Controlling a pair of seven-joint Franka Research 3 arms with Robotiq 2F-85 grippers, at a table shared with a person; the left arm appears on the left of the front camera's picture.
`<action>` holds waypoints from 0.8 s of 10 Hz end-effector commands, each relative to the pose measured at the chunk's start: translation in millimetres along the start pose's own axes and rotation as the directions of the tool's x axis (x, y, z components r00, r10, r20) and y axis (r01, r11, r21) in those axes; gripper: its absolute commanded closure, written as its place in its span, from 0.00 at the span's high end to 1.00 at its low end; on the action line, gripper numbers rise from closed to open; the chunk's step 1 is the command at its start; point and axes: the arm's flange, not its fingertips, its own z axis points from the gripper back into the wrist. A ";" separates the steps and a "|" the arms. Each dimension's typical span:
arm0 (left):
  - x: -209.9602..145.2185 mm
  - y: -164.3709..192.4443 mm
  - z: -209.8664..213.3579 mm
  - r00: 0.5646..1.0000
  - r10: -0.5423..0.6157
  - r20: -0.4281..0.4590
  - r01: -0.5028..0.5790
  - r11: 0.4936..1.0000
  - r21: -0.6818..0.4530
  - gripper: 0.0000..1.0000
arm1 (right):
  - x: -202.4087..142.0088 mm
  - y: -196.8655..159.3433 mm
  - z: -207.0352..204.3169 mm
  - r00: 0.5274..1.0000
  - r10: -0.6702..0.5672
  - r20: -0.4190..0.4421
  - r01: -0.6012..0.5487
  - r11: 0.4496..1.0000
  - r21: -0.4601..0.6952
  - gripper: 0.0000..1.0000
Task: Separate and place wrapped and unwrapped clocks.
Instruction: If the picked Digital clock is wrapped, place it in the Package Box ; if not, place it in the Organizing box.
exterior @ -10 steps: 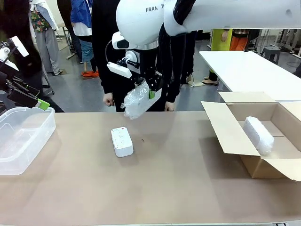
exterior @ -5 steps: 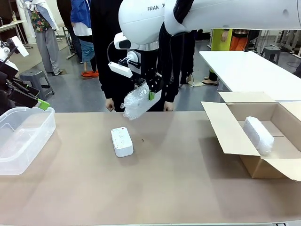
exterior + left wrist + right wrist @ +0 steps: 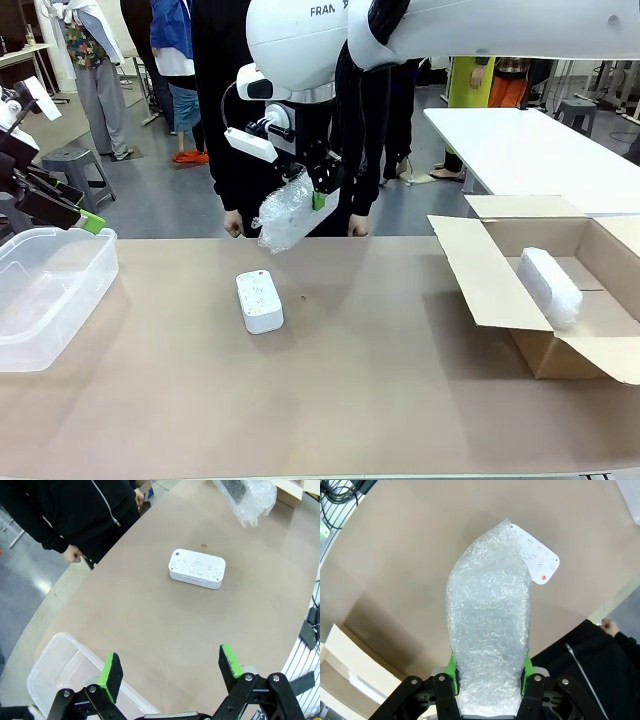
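Note:
My right gripper (image 3: pixel 318 190) hangs above the table's far middle, shut on a bubble-wrapped clock (image 3: pixel 287 213) that dangles tilted from its green pads. In the right wrist view the same wrapped clock (image 3: pixel 490 625) fills the space between the fingers. The bare white clock (image 3: pixel 259 301) lies flat on the table just below and left of it, and also shows as the bare clock (image 3: pixel 197 568). A second wrapped clock (image 3: pixel 548 285) rests inside the cardboard box (image 3: pixel 480 280). At the left edge, over the bin, my left gripper (image 3: pixel 171 667) is open and holds nothing.
A clear plastic bin (image 3: pixel 40 290) stands at the table's left end, and the open cardboard box has its flaps spread at the right. A person in black (image 3: pixel 235 120) stands at the far edge behind the held clock. A white table (image 3: pixel 520 150) is behind on the right.
The right gripper with the wrapped clock has barely moved. The bare clock and the left gripper have stayed put.

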 end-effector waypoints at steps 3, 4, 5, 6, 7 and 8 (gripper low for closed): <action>-0.8 1.4 -0.9 1.000 0.006 0.007 -0.006 1.000 -0.011 1.00 | -1.4 2.7 1.2 1.000 -0.003 -0.023 0.003 1.000 0.003 0.22; -0.8 1.4 -0.9 1.000 0.006 0.007 -0.006 1.000 -0.011 1.00 | -1.4 2.7 1.2 1.000 -0.003 -0.023 0.003 1.000 0.003 0.22; -0.8 1.4 -0.9 1.000 0.006 0.007 -0.006 1.000 -0.011 1.00 | -1.4 2.7 1.2 1.000 -0.003 -0.023 0.003 1.000 0.003 0.22; -0.8 1.4 -0.9 1.000 0.006 0.007 -0.006 1.000 -0.011 1.00 | -1.4 2.7 1.2 1.000 -0.003 -0.023 0.003 1.000 0.003 0.22; -0.8 1.4 -0.9 1.000 0.006 0.007 -0.006 1.000 -0.011 1.00 | -1.4 2.7 1.2 1.000 -0.003 -0.023 0.003 1.000 0.003 0.22; -0.8 1.4 -0.9 1.000 0.006 0.007 -0.006 1.000 -0.011 1.00 | -1.4 2.7 1.2 1.000 -0.003 -0.023 0.003 1.000 0.003 0.22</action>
